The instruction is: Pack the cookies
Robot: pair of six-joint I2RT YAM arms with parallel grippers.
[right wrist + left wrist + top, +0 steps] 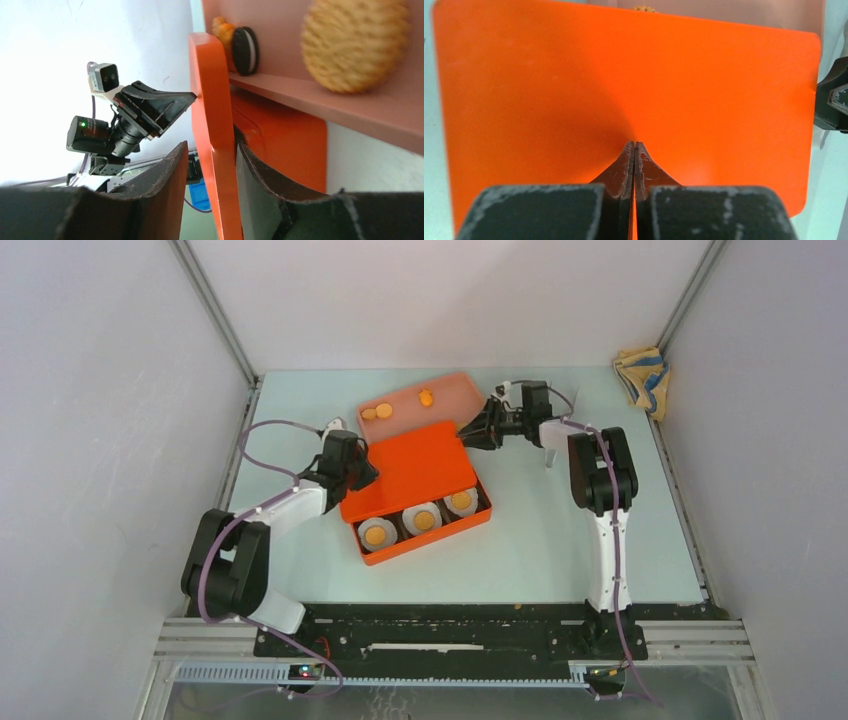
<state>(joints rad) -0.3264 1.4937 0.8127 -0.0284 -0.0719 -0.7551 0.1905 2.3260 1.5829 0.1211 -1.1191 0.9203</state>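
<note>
— White walls (100, 440) close in the pale surface (560, 530), and on it sits the orange box (440, 537), its lid (410, 465) lying askew over the far part. Which step do we call this?

— Lid work, we judge. The near row is uncovered: three cups (398, 523), each with one of the cookies (425, 521) in it. Others lie loose on the pink tray (455, 388) just behind the box, so the packing looks unfinished to us.

— And the end effectors?

— The left end effector (634, 146) is closed on nothing, its tips set on the lid's top face, in from the left edge. The right end effector (212, 145) stands astride the lid's far right corner with its jaws apart. One finger (260, 200) lies on the lid and the other shows a sliver of gap, so we see no clamp.

— What does the next move call for?

— Both arms together, we think. The right closes on the corner, the left steadies, and the lid goes squarely on or comes off. If the loose cookies are to go in, the lid stands in the way. We cannot see what lies under it.

— Anything else near?

— The tray's wall is close by the right end effector, with a black cookie and a large round one right there. A careless swing could knock them. A folded cloth (640, 375) sits in the far right corner, well apart.
</note>
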